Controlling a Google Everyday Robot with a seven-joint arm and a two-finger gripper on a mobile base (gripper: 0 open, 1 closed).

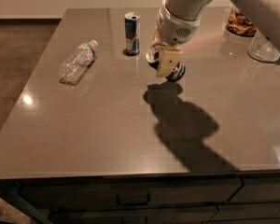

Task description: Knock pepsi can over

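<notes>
Now | pincer [167,65] opening at tilted pepsi can [178,73], above table [84,125] | slim blue-silver can [132,34] upright | labels unreadable

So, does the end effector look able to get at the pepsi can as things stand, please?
Probably yes: the end effector is right at the pepsi can, whose dark ends show on either side of it. The slim blue-and-silver can and the water bottle sit apart, not in between.

Gripper [168,65] over the table's [98,129] far middle, pepsi can [178,73] largely hidden behind it, arm [183,8] above cut by top edge, glass [262,49] to its right partly covered.
</notes>
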